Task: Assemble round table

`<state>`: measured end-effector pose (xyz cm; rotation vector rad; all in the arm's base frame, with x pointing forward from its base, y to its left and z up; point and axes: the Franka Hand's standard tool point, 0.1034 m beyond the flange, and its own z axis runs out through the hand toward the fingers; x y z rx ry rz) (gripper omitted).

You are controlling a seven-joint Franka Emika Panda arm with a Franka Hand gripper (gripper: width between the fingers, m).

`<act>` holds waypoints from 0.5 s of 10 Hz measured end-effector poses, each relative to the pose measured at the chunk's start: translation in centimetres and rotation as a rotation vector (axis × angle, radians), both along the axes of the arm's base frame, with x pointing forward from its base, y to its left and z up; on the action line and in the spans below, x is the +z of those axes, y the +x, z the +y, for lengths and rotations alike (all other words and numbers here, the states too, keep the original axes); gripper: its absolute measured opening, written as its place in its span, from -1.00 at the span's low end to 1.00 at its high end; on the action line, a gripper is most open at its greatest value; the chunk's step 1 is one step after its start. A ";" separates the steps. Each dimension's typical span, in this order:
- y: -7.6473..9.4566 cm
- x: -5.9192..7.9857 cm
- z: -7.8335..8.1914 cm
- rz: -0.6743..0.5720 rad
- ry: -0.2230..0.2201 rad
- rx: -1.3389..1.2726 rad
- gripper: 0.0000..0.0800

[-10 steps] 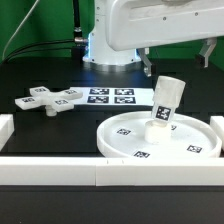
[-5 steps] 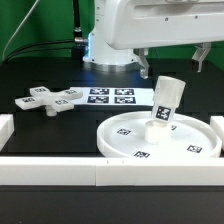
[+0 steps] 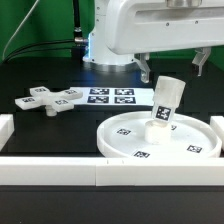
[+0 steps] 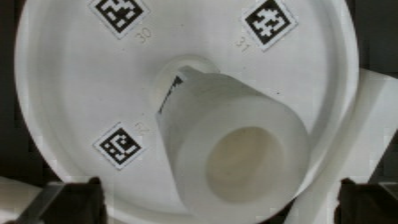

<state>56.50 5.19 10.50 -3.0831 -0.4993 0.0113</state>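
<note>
The leg (image 3: 165, 103) stood tilted in the middle of the disc (image 3: 118, 140), just as it had half a second before. The fingers (image 3: 145, 68) hung above it, spread wide either side of its top and gripping nothing, their place barely changed. The base (image 3: 50, 99) lay unmoved on the surface (image 3: 40, 125), beside the marker board (image 3: 111, 97).

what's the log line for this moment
tool open over leg | leg tilted at disc centre, not gripped | base lying apart, unattached
</note>
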 end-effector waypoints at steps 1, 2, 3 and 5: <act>0.0 -0.3 0.2 -0.009 0.001 0.002 0.62; -0.1 -0.8 0.3 -0.012 0.002 0.013 0.62; -0.1 -1.2 0.3 -0.013 0.002 0.028 0.62; -0.3 -1.8 -0.3 -0.007 0.002 0.054 0.62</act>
